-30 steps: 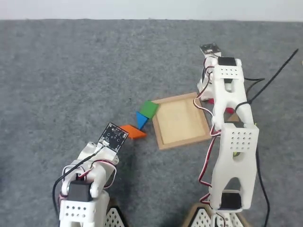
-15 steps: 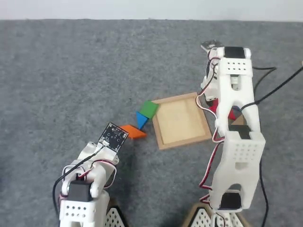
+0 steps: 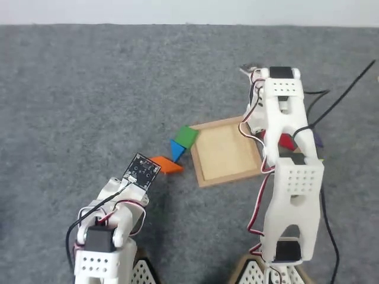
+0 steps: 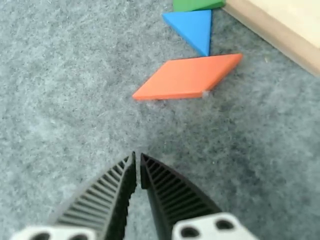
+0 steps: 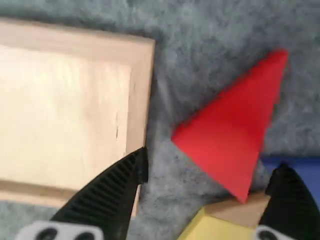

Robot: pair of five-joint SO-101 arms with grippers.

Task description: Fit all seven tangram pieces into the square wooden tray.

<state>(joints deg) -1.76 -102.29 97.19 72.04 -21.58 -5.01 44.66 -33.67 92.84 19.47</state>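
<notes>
The pale square wooden tray point(image 3: 225, 151) lies bare mid-worktop point(image 3: 89, 94), with a green piece point(image 3: 186, 136), blue triangle point(image 3: 176, 149) and orange parallelogram point(image 3: 167, 165) beside one edge and a red triangle point(image 5: 227, 132) off the opposite one. The left arm's point(image 3: 99, 260) jaws are pinched together, empty; the right arm's point(image 3: 295, 183) jaws gape over the red triangle, holding nothing. Grey felt covers the worktop, with a white wall point(image 3: 177, 10) behind.

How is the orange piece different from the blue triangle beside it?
The orange piece has four sides, a slanted parallelogram; the blue triangle has three. One is orange, the other blue. The blue triangle lies right next to the green piece, while the orange piece lies on the blue triangle's far side, away from the green. Both lie flat on the grey carpet, outside the wooden tray.
</notes>
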